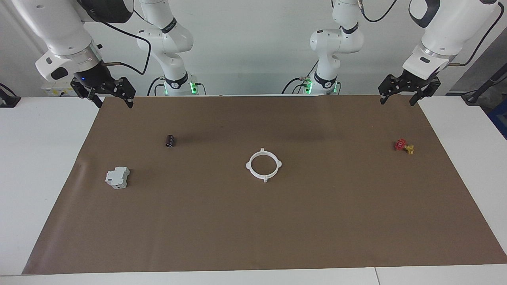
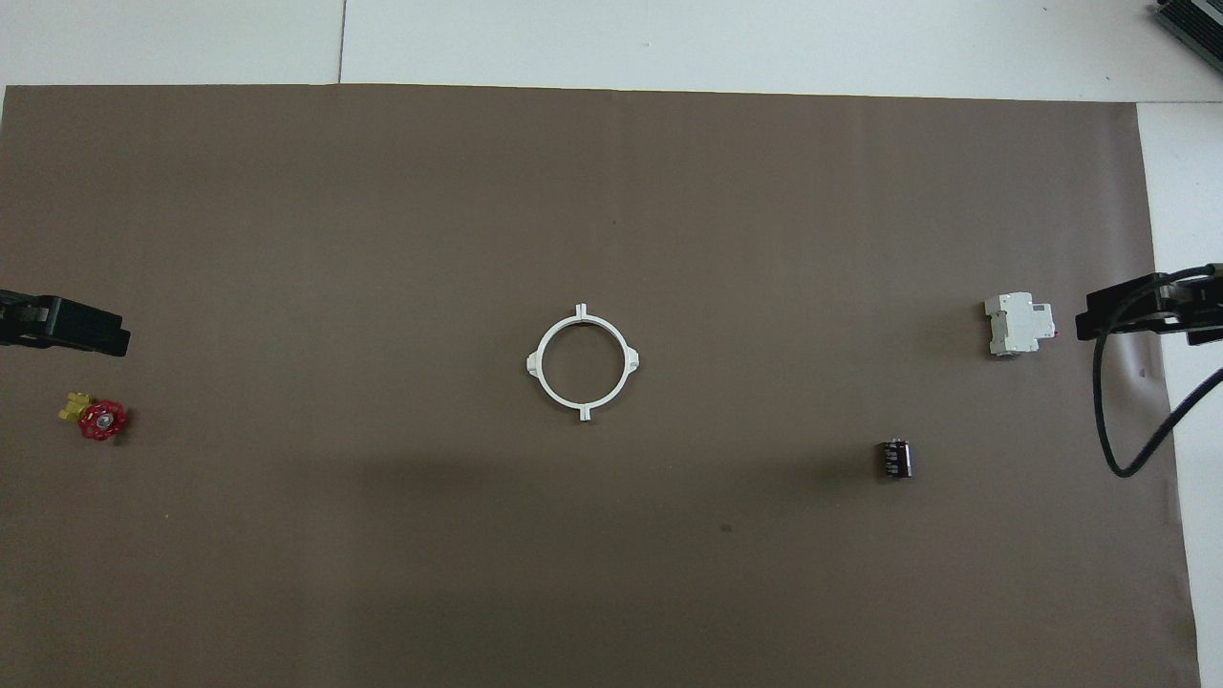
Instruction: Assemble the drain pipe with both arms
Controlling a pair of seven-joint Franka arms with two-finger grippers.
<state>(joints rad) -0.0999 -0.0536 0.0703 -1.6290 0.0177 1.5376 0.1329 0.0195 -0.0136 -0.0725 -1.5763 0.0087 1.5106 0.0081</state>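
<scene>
The left gripper (image 1: 397,100) hangs with its fingers spread and nothing between them, up over the mat at the left arm's end of the table. The right gripper (image 1: 113,101) is just the same at the right arm's end: fingers apart, holding nothing, over the side of the mat. Both arms are waiting, well apart from everything on the table.

Out in the middle of the brown mat (image 1: 253,221) lies the drain pipe (image 1: 250,166), its 2 white half-rings closed together into 1 flat ring with 4 small tabs sticking out around it. Toward the left arm's end sits a small red-and-yellow valve (image 1: 404,146). Toward the right arm's end there is a little black cylinder (image 1: 170,140) lying on its side, and farther from the robots than that, a grey-white boxy block (image 1: 117,177)
</scene>
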